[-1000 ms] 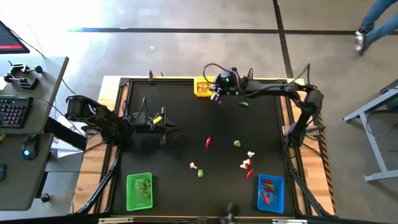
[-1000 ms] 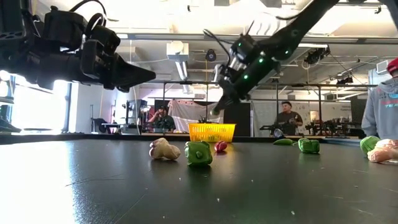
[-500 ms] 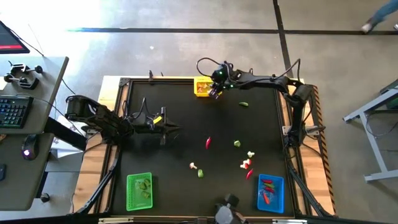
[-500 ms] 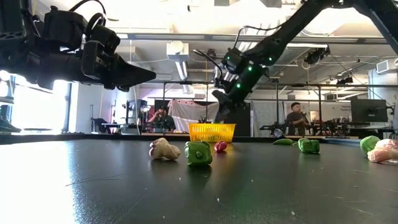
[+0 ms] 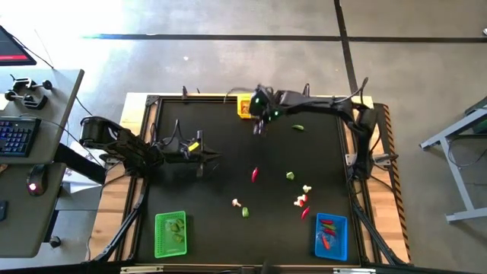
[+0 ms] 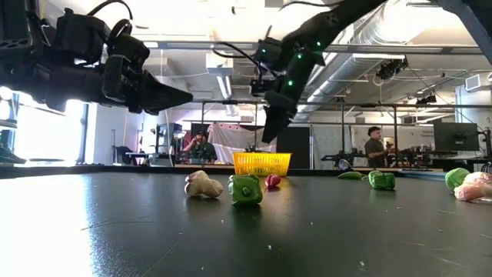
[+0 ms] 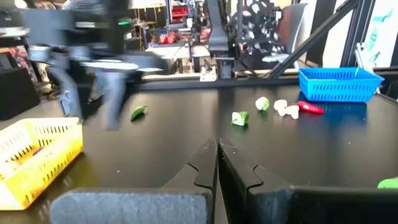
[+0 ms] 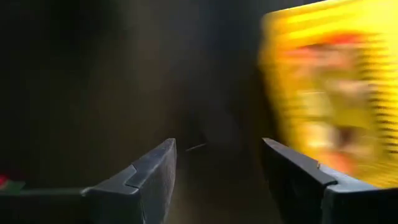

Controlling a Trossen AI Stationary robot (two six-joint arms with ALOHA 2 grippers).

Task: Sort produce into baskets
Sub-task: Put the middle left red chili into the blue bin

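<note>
- The right tool (image 5: 256,126) is hanging above the black surface (image 5: 221,190) at the far edge, just beside the small yellow plastic mesh basket (image 5: 245,106); in its wrist view its two dark fingers (image 8: 152,171) are standing wide apart with nothing between them.
- The yellow basket is holding something pale and reddish, though the blur makes it hard to tell what.
- The left tool (image 5: 209,157) is waiting over the left half of the surface, its fingers (image 7: 205,163) pressed together and holding nothing.
- The green plastic mesh basket (image 5: 170,233) is sitting at the near left corner with green pieces inside.
- The blue plastic mesh basket (image 5: 331,237) is sitting at the near right corner with red pieces inside.
- Tiny toy vegetable pieces are lying loose between the baskets: a green one (image 5: 298,128) near the right tool, a red one (image 5: 255,174) mid-surface, another green one (image 5: 290,176), a whitish and green pair (image 5: 241,208), and a red and whitish cluster (image 5: 303,201) just beside the blue basket.
</note>
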